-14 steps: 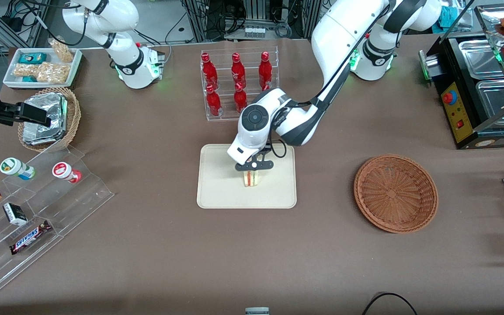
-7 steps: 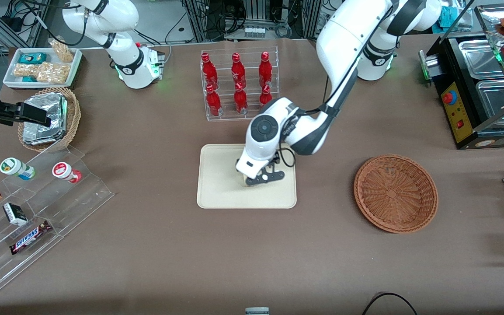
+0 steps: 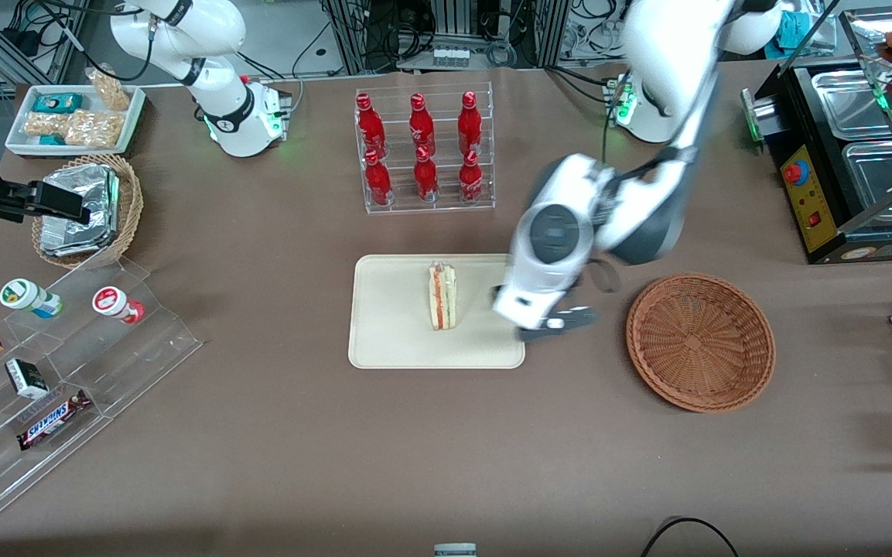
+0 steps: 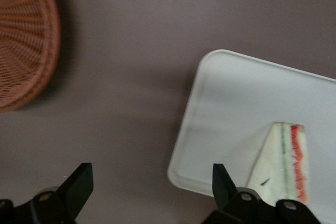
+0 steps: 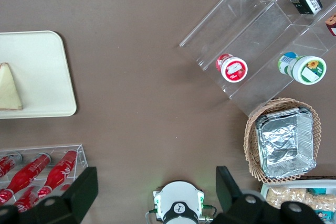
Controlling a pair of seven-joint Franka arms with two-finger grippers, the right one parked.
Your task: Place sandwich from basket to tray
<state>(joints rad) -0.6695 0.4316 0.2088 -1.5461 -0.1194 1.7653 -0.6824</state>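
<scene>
sandwich is on the tray, the danger now is small

the sandwich [image 3: 442,296] stands on its edge in the middle of the tray [image 3: 384,325], with the red and green layers showing toward the front camera. nothing holds it. the basket [image 3: 700,341] is empty, toward the working arm's end of the table.

the gripper [image 3: 550,325] hangs above the brown table [image 3: 446,449] between the tray and the basket, just beside the tray's rim. its fingers [image 4: 77,182] are spread wide with nothing between them; in the wrist view i see only cloth and the tray's corner [image 4: 210,66] in the gap.

from where i stand, the task looks nearly finished. what could still go wrong, in my judgement:

- the sandwich balances on a narrow side. a small shake of the table, or its own soft bread giving way, could make it fall flat. it would likely stay on the tray, so this is not serious.
- if the arm swings low toward the tray, a finger could catch the rim and slide the tray, and the sandwich could tip.
- if it goes low toward the basket, it could push the light wicker along the cloth.
- the rack of red bottles [image 3: 422,151] stands farther from the front camera than the tray; a wide elbow motion could touch it.
</scene>
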